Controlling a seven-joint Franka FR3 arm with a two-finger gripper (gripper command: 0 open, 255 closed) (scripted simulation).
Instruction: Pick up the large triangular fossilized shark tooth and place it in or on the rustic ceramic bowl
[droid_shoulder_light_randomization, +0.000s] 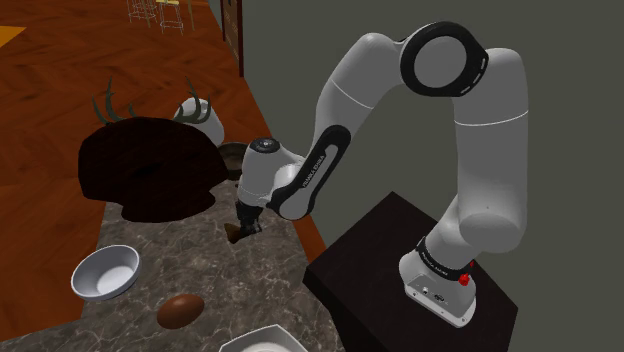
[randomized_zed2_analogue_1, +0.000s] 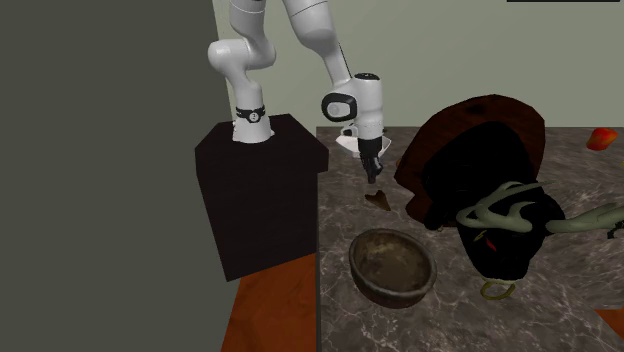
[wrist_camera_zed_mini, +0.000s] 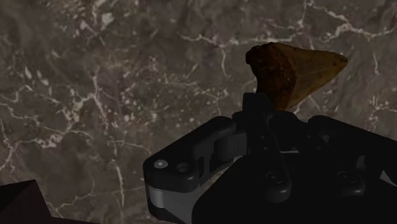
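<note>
Hanging low over the dark veined counter (droid_shoulder_light_randomization: 190, 258), the gripper (droid_shoulder_light_randomization: 245, 222) is pointed almost straight down at the shark tooth (droid_shoulder_light_randomization: 238, 236), close to the counter edge that runs along the stand (droid_shoulder_light_randomization: 390, 270). In the wrist view the tooth (wrist_camera_zed_mini: 299, 70), brown and triangular, is seen just past the gripper's tip, with its broad root nearest the gripper and its point turned away. It is merely neared, not clamped, since a gap is seen below the gripper's tip. In the second exterior view the tooth (randomized_zed2_analogue_1: 379, 197) appears on the counter, directly beneath the gripper (randomized_zed2_analogue_1: 373, 176). The vertical pose is judged to suit a grasp across the thick root, where purchase would be best.

The bowl (randomized_zed2_analogue_1: 392, 264), brownish and empty, stands upright near the same edge, further along it toward that view's foreground and apart from the tooth. A large dark brown object (randomized_zed2_analogue_1: 470, 150) sits just beside the gripper, further in from the edge. A lift is therefore judged necessary before any sideways carry. The placing is not yet done.
</note>
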